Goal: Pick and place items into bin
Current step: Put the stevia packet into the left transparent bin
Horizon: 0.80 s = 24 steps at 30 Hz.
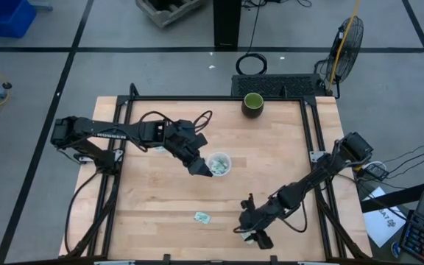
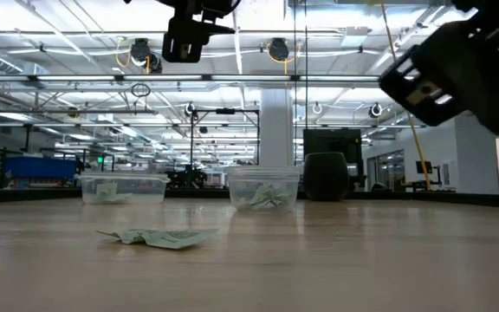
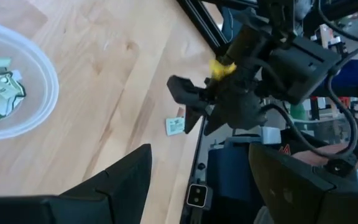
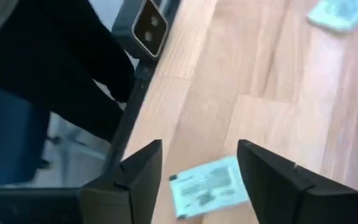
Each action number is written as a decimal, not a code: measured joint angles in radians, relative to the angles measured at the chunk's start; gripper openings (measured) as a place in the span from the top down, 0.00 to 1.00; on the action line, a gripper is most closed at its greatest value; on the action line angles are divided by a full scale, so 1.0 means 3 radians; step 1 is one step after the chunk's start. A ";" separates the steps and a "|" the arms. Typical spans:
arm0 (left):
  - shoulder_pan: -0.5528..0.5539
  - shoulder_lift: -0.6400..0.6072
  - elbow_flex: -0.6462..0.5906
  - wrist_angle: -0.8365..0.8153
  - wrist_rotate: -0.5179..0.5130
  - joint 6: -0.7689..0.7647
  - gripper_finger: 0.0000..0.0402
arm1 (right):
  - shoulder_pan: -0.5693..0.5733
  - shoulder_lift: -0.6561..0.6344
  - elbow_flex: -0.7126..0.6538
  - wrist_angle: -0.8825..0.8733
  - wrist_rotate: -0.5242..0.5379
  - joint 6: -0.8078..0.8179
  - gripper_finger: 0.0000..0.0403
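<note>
A: Where are the packets?

B: One packet [image 1: 202, 217] lies flat on the bench [image 1: 271, 154], near the front edge and left of the right pincer [image 1: 255, 237]. In the low view it is the crumpled one in the foreground. A few more sit inside the clear cup [image 1: 218, 163] at the middle of the bench.

A: And the left pincer?

B: The left pincer [image 1: 202, 168] hangs just beside that cup, on its left. Its fingers [image 3: 126, 177] stand apart with nothing between them (the wrist view shows bare wood in the gap).

A: The right one?

B: Low at the near edge of the bench, right of centre. Its fingers [image 4: 138, 171] are spread too, and a second packet [image 4: 207, 185] lies on the wood right under the gap, not gripped. The loose packet from before shows well off at the corner of that wrist view.

A: Anything else on the bench?

B: A dark green cup [image 1: 252, 104] stands at the far edge, well apart from both arms. The low view also shows a clear tub [image 2: 124, 187] left of the clear cup, with something pale in it; I cannot tell what.
</note>
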 joint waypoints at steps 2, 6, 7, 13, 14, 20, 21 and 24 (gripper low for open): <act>0.0001 0.0000 0.0000 -0.0005 -0.0016 -0.0021 0.31 | 0.0006 0.0043 0.0002 -0.0002 0.0003 -0.0258 0.46; 0.0015 0.0000 0.0000 -0.0004 -0.0038 -0.0022 0.31 | 0.0026 0.0158 0.0003 0.0039 0.0020 -0.0382 0.42; 0.0019 0.0000 0.0000 -0.0003 -0.0038 -0.0022 0.31 | 0.0046 0.0190 0.0002 0.0011 0.0086 -0.0388 0.42; 0.0018 0.0000 0.0000 -0.0003 -0.0037 -0.0032 0.31 | 0.0137 0.0397 0.0002 -0.0006 0.0296 -0.0479 0.43; 0.0018 0.0000 0.0000 -0.0004 -0.0038 -0.0026 0.31 | 0.0162 0.0424 0.0001 -0.0069 0.0352 -0.0488 0.43; 0.0036 0.0000 0.0000 -0.0001 -0.0064 0.0020 0.31 | 0.0291 0.0559 0.0009 -0.0114 0.0572 -0.0605 0.44; 0.0039 0.0000 0.0000 -0.0002 -0.0064 0.0021 0.31 | 0.0310 0.0578 0.0010 -0.0115 0.0617 -0.0604 0.44; 0.0060 0.0000 0.0000 -0.0002 -0.0061 0.0029 0.31 | 0.0329 0.0649 0.0010 -0.0168 0.0644 -0.0603 0.46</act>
